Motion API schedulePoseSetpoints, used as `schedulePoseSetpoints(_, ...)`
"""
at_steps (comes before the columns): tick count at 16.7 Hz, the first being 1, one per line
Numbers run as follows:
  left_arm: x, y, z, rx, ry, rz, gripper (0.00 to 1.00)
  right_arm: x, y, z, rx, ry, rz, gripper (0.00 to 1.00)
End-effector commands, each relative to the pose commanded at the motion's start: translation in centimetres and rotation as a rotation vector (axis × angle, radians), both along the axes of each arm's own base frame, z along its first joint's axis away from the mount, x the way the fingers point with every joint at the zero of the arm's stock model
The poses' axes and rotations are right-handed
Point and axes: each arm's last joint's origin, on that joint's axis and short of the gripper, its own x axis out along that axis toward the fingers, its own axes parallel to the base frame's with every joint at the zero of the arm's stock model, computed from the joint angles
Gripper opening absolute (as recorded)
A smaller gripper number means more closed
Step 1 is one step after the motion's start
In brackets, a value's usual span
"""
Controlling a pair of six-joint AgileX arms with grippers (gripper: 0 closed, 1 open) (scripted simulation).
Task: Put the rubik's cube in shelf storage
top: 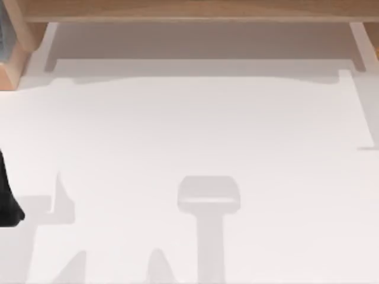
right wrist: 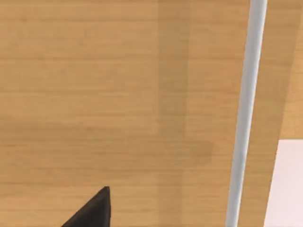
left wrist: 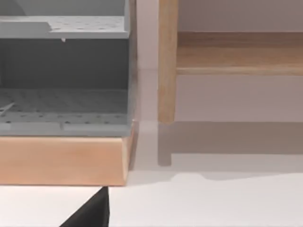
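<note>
Here, the wide light-brown wooden shelf storage (top: 195, 10) is spanning the table's far edge; the rubik's cube's whereabouts I cannot tell. The left arm (top: 7, 198) is sitting at the left edge. Moving on blind is risking a collision with the shelf.

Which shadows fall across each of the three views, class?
Top view: soft grey shadows on the table, a band under the shelf and an arm-shaped one near the middle. Left wrist view: shelf post shadow on the table. Right wrist view: faint vertical shadow band on the wood.

Bright, even light; soft grey shadows cross the table (top: 266, 130).
</note>
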Motion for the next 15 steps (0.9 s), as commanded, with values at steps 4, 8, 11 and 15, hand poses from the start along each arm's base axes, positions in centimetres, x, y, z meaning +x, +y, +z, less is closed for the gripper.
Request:
schedulePoseSetpoints(4, 0.0, 0.0, 0.0, 0.0, 0.0, 0.0, 1.0, 0.6, -5.8, 1.3, 0.014, -0.035, -0.22, 1.0)
schedulePoseSetpoints(8, 0.0, 0.0, 0.0, 0.0, 0.0, 0.0, 1.0, 2.8, -13.0, 4.3, 0.114, -0.058, -0.436, 1.0)
schedulePoseSetpoints(11, 0.0, 0.0, 0.0, 0.0, 0.0, 0.0, 1.0, 5.9, -17.2, 7.8, 0.257, -0.045, -0.546, 1.0)
schedulePoseSetpoints(15, 0.0, 0.0, 0.0, 0.0, 0.0, 0.0, 1.0, 11.2, -19.2, 12.5, 0.52, 0.05, -0.636, 1.0)
